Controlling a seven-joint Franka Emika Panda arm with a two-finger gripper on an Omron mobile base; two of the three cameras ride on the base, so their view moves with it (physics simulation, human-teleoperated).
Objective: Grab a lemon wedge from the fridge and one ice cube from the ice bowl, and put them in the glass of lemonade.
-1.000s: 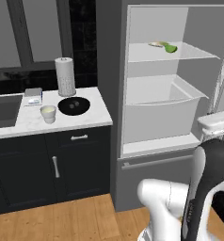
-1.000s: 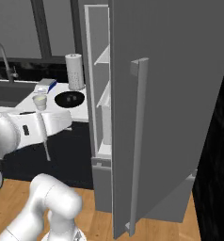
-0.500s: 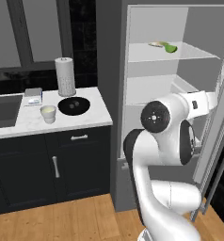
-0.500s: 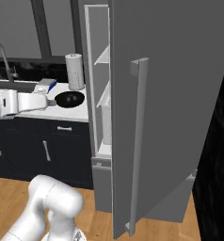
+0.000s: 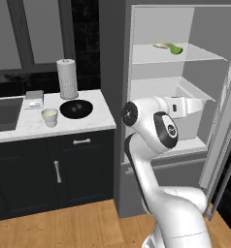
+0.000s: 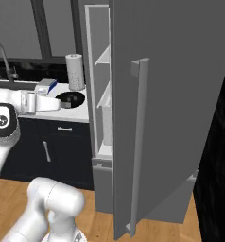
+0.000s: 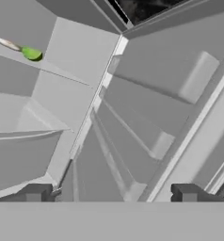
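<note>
the fridge [image 5: 161, 58] door stands open, so access is done, but nothing is fetched yet. our gripper [image 7: 111, 193] is empty, tips wide apart, in front of the open compartment at right centre of the left base view. the lemon wedge [image 5: 176, 49] sits on the top shelf, upper right there, upper left in the hand view, beside a pale elongated item [image 5: 161, 45]. the ice bowl [image 5: 76, 108] and the glass of lemonade [image 5: 49, 116] wait on the counter at left. we judge both pickups remain.
</note>
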